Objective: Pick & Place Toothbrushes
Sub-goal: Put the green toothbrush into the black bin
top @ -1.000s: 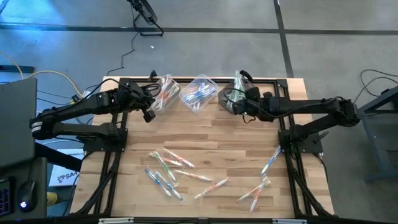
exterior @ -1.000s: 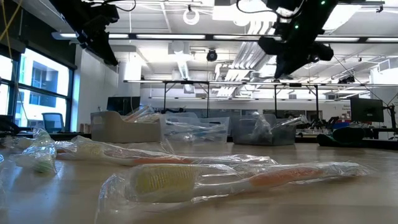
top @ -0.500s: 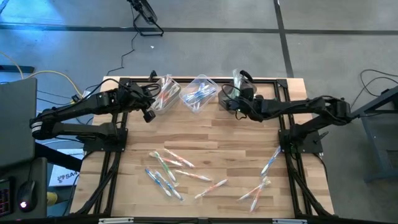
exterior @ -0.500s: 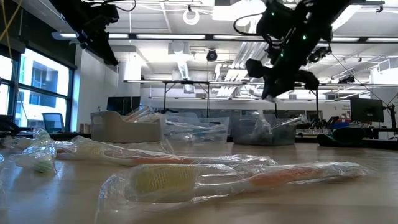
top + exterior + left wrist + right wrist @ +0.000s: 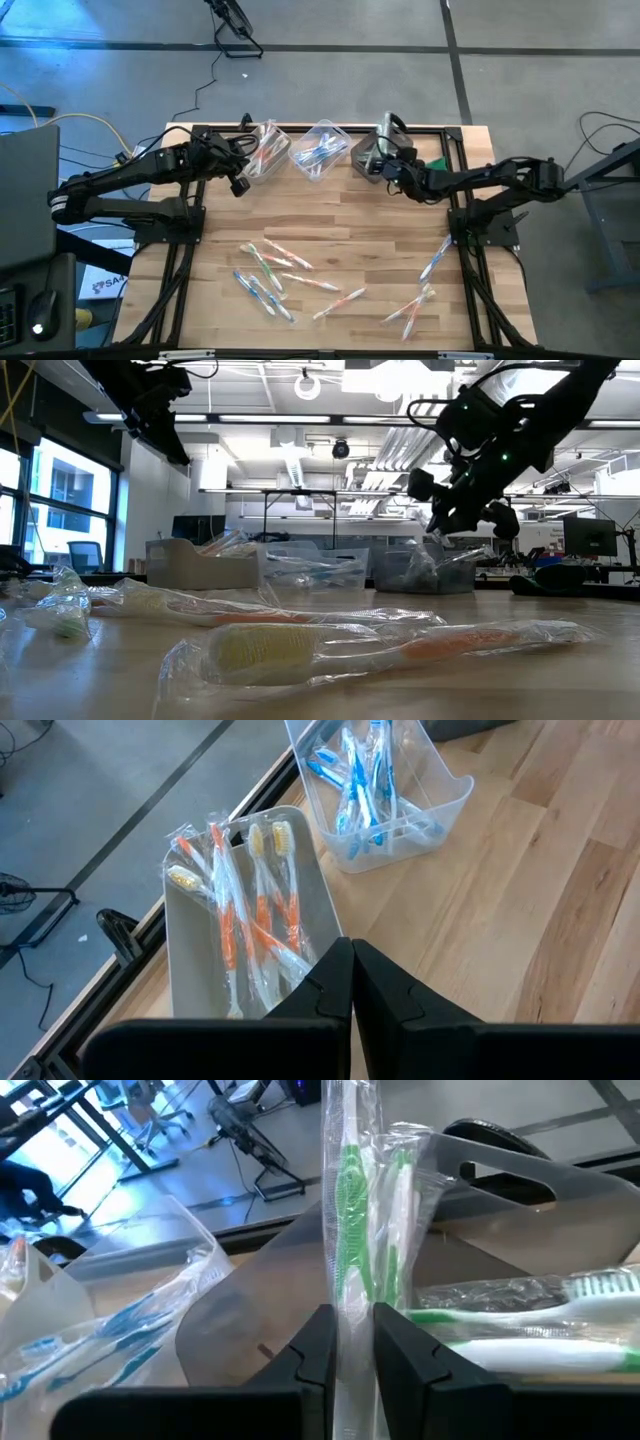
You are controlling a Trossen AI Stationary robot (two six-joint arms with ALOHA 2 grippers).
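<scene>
— How far along would you say they are?

— Partway, I'd guess. Three clear bins stand along the far edge of the counter, and they look sorted by colour. The orange-handled toothbrushes lie in the left bin, the blue-handled toothbrushes in the middle bin, and there is at least one green-handled brush already in the right bin.

— And the arm on the right?

— The right claw is pinched narrow on a green toothbrush in its wrapper, held upright right over that right bin. To me it looks about ready to let go, though the brush is not in yet.

— The other one?

— The left claw is closed with nothing between its fingers, hanging above the counter just beside the left bin. It seems to be waiting.

— So what's left?

— A fair bit. A cluster of loose toothbrushes lies spread over the near left part of the counter, mixed colours as far as I can see, and a smaller group sits near the right edge. About ten in all, I'd judge. Each needs picking up and dropping in its matching bin.
</scene>
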